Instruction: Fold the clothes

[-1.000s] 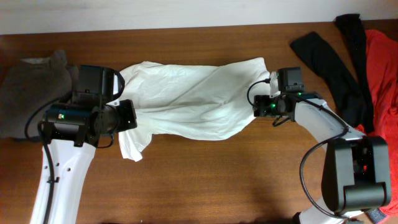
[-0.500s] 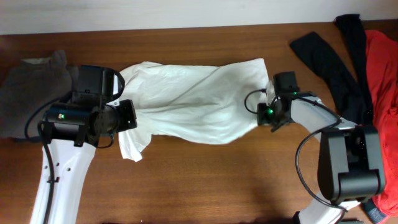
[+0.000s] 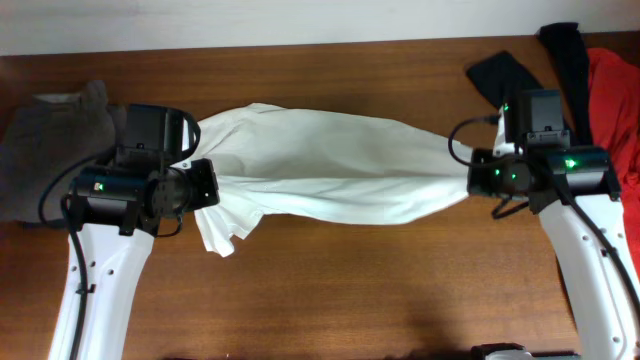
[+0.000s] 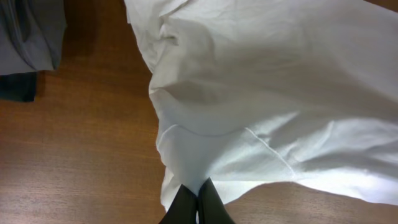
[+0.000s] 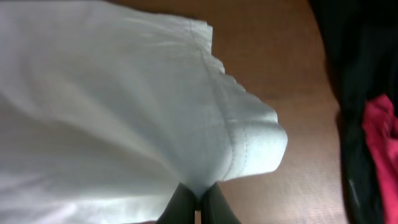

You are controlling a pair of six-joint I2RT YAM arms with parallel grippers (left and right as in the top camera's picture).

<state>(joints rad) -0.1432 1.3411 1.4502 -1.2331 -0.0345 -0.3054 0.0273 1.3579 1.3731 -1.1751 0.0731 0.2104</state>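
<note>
The clothes, a white T-shirt (image 3: pixel 330 165), hang stretched in a long band between my two grippers above the wooden table (image 3: pixel 350 290). My left gripper (image 3: pixel 212 185) is shut on the shirt's left part, and a loose flap droops below it. In the left wrist view the dark fingertips of the left gripper (image 4: pixel 199 190) pinch a fold of the white fabric (image 4: pixel 267 93). My right gripper (image 3: pixel 470 180) is shut on the shirt's right end. In the right wrist view the right gripper (image 5: pixel 198 193) clamps the gathered cloth (image 5: pixel 112 93) near a stitched hem. No print shows.
A grey-olive garment (image 3: pixel 50 150) lies at the table's far left, also in the left wrist view as grey cloth (image 4: pixel 25 37). A black garment (image 3: pixel 530 100) and a red one (image 3: pixel 615 110) lie at the far right, close behind the right arm.
The right gripper shut on the shirt's right end and moved right and up, pulling the shirt taut and off the table. The left arm stayed put.
</note>
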